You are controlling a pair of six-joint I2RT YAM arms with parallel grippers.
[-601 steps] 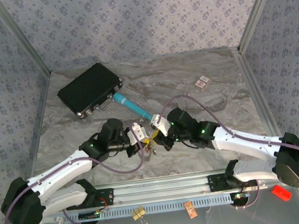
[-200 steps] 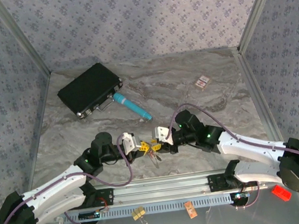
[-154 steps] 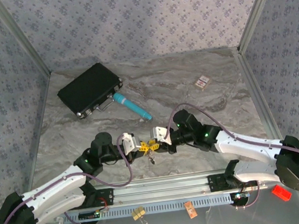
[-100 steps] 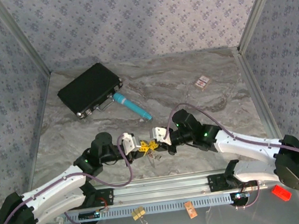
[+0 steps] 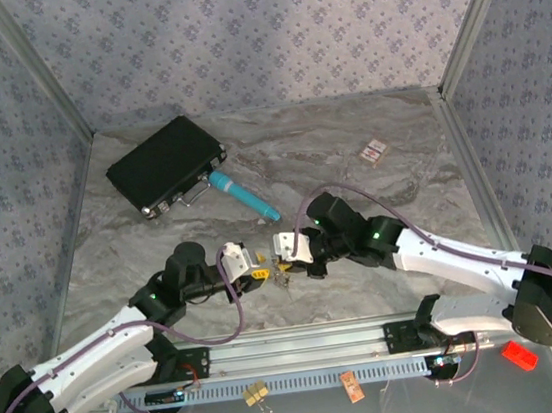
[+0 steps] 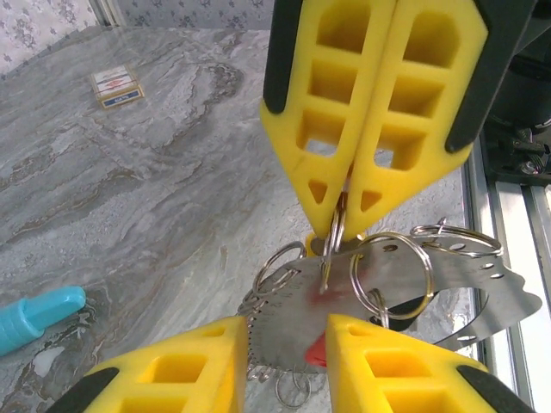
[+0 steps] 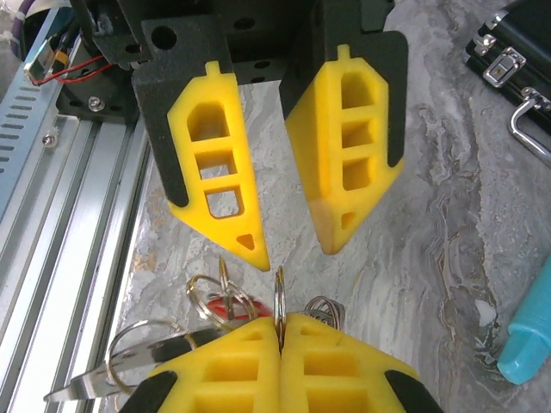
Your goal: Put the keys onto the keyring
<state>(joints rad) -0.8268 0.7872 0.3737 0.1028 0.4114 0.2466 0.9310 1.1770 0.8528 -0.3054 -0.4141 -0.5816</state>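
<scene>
The keyring [image 7: 278,297] is a bunch of thin, shiny metal rings, hanging a little above the table [image 5: 348,137] between the two grippers, near its front edge. I see several rings, overlapping, so the exact number I cannot tell. One ring stands upright and is pinched at its edge by the right gripper [image 7: 280,320], whose two jaws are pressed fully together on it. Among the rings shows one red key [image 7: 228,305], only as a small piece of red plastic. One flat steel plate [image 6: 482,301] also hangs in the bunch; it has a toothed edge and a row of small holes.

The left gripper [image 7: 295,252] faces the right one from just beside the bunch. Its jaws stand apart and hold nothing. All four fingers [image 7: 215,163] are yellow plastic wedges with hollow square cells, on black backs.

The table is smooth, with a grey marble pattern. Farther back lie one teal tool [image 5: 244,195], round and pen-like, and touching its end one black case [image 5: 165,163] with metal latches. One small box [image 5: 376,150] lies well apart, to the right.
</scene>
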